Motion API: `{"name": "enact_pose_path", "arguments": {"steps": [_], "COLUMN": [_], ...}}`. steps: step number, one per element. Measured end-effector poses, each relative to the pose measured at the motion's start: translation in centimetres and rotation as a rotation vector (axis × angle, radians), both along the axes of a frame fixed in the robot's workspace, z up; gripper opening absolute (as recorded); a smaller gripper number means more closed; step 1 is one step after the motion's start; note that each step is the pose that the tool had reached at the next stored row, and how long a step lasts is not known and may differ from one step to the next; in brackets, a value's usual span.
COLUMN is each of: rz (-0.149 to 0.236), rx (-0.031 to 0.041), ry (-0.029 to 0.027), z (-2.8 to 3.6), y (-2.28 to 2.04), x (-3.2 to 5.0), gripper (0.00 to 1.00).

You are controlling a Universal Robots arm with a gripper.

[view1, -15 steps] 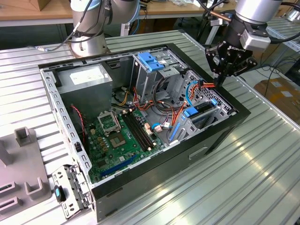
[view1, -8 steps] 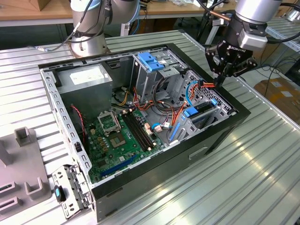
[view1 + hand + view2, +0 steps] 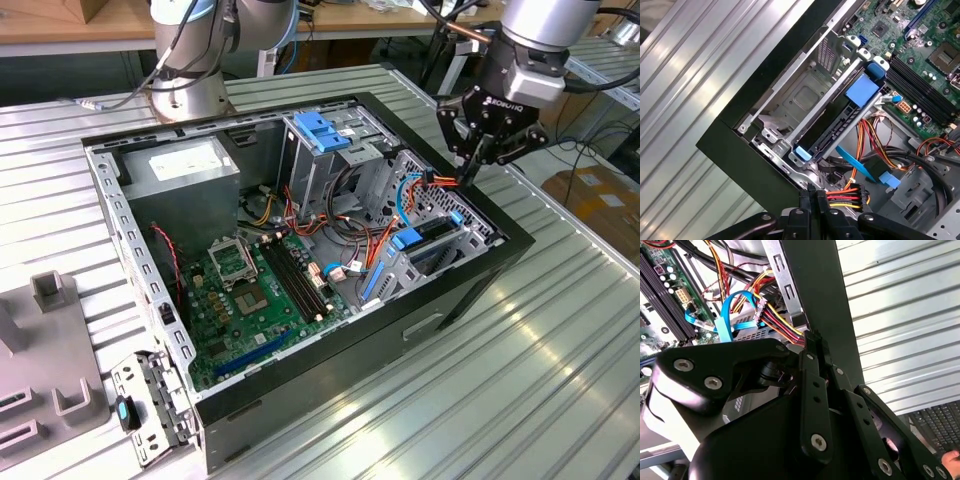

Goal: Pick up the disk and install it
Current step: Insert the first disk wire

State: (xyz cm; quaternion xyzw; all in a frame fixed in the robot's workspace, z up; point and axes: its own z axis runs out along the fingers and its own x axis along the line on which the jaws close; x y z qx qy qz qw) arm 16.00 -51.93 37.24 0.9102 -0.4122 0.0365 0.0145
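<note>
A silver ribbed aluminium table [image 3: 520,380] carries a black open-sided computer case [image 3: 470,290] lying flat across its middle. At the table's edge on the exterior view's left sits a grey moulded plastic fixture [image 3: 50,400]. A perforated grey metal bracket [image 3: 150,435] lies just beside the case's near corner. The arm's round silver base [image 3: 190,95] stands by the far edge.

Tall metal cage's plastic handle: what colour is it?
The handle is bright blue; the exterior view shows it best.
</note>
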Motion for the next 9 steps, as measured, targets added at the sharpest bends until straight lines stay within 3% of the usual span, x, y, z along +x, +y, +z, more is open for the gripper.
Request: {"name": "enact_pose_path", "arguments": {"steps": [9], "rz": [-0.047], "rx": [-0.0001], "ry": [0.0], "z": [0.0], "y": [0.0], "x": [-0.39], "gripper": [0.17]}}
